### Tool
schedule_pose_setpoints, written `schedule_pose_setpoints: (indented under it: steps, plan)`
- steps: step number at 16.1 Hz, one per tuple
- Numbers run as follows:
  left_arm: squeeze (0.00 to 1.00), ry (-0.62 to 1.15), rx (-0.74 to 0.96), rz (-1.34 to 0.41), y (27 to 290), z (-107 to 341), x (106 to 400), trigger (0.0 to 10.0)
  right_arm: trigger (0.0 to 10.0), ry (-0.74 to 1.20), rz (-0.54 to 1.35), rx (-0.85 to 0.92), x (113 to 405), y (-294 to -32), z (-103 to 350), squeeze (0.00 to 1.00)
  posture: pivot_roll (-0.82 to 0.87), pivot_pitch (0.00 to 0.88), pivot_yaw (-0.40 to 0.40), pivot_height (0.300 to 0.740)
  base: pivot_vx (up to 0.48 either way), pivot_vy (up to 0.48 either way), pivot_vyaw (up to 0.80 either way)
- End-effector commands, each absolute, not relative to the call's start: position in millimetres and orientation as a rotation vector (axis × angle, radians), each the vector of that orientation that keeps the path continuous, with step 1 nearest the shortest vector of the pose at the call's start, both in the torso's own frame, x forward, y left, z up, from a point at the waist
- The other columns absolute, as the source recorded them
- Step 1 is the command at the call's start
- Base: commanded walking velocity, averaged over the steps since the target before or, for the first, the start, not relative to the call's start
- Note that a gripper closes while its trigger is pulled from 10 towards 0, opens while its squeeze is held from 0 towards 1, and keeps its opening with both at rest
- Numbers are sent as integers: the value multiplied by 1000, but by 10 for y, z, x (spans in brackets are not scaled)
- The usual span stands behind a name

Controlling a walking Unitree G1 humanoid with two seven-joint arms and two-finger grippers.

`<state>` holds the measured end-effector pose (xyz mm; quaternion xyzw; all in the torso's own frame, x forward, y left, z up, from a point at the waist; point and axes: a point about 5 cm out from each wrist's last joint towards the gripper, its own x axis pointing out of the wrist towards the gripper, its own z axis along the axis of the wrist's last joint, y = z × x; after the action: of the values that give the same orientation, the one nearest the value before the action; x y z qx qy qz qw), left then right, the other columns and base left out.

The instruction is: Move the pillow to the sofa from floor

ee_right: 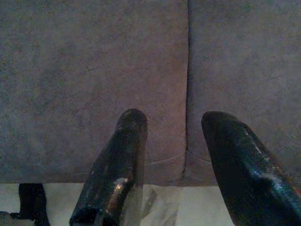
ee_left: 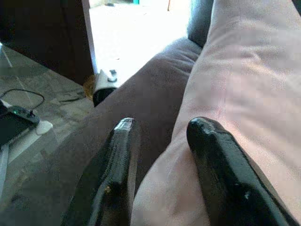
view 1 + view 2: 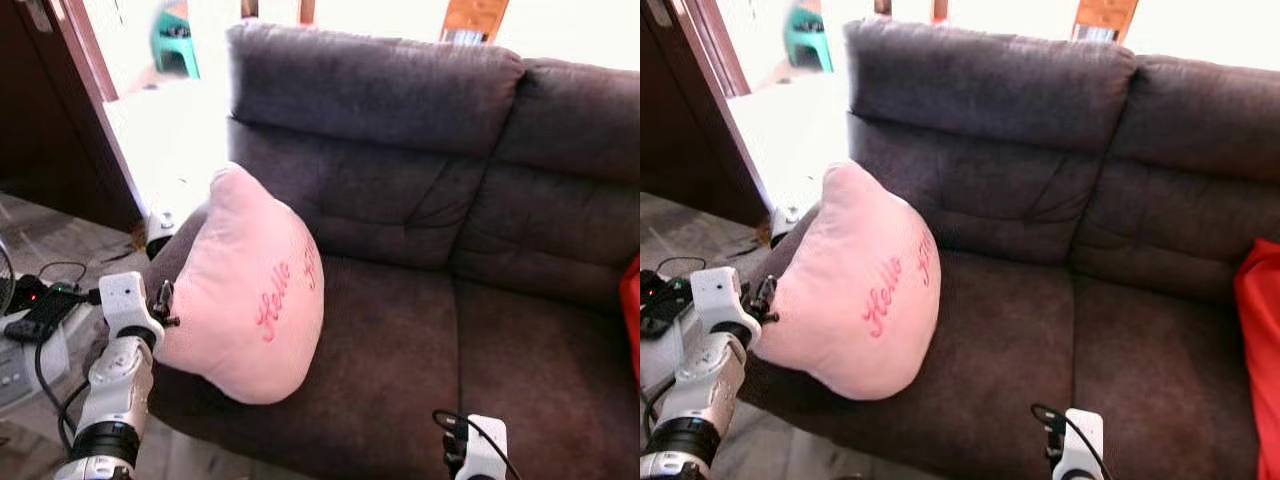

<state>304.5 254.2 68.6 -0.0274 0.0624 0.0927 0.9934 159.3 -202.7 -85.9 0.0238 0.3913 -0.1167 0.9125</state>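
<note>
A pink pillow [image 3: 250, 290] with red "Hello" lettering stands tilted on the left seat of the dark grey sofa [image 3: 420, 340], leaning against the armrest [image 2: 141, 94]. My left gripper [image 2: 160, 125] is at the pillow's lower left edge, open, with the pillow's [image 2: 244, 84] edge lying between its two black fingers. In the left eye view that gripper [image 3: 165, 303] touches the pillow's side. My right gripper [image 1: 171, 117] is open with nothing in it, held low in front of the seat cushions' front edge. Its wrist [image 3: 480, 447] shows at the bottom of the left eye view.
A red cushion [image 3: 1260, 340] sits at the sofa's right end. On a white stand to the left lie cables and a dark device [image 3: 40, 305]. A dark wooden panel [image 3: 50, 120] stands at the left. A green stool [image 3: 175, 40] is beyond the sofa.
</note>
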Motion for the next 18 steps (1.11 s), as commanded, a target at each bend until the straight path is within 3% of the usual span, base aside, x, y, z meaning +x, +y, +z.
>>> schedule_pose_setpoints:
  steps: [1,4,5,6,7,10,11,13,15,16,18]
  plan:
    - [1000,81,-56,204,2551,748,3053,10000,10000,823,-245,63,1570,-2020,-875,0,84,37,-41,740,0,0,0]
    - [1000,-76,-37,275,2635,1004,3092,10000,10000,830,-251,75,1546,-2011,-887,0,84,31,-36,740,0,0,0]
    - [1000,-165,57,338,2703,1196,3074,10000,10000,833,-252,78,1537,-2010,-892,0,89,36,-36,740,0,0,0]
    - [784,-205,107,386,2756,1271,3040,10000,10000,835,-251,80,1535,-2007,-893,0,90,40,-35,740,0,0,0]
    - [0,-198,204,541,2937,1273,2909,10000,10000,846,-253,83,1503,-2007,-907,0,97,46,-32,740,0,0,0]
    - [0,209,399,873,3390,568,2333,10000,10000,885,-250,88,1433,-1977,-947,0,105,53,-28,740,0,0,0]
    - [0,388,369,888,3410,273,2163,10000,10000,897,-242,83,1416,-1964,-958,0,105,53,-28,740,0,0,0]
    - [0,624,290,729,3165,-187,1941,10000,10000,919,-237,82,1399,-1958,-971,0,102,54,-28,740,0,0,0]
    - [0,715,132,324,2625,-478,1969,10000,10000,941,-214,69,1396,-1965,-978,0,99,59,-37,740,0,0,0]
    - [0,733,130,165,2400,-555,1990,10000,10000,951,-205,70,1396,-1963,-981,0,93,58,-38,740,0,0,0]
    - [0,783,68,92,2201,-638,2001,10000,10000,968,-173,60,1392,-1923,-992,0,83,57,-38,740,0,0,0]
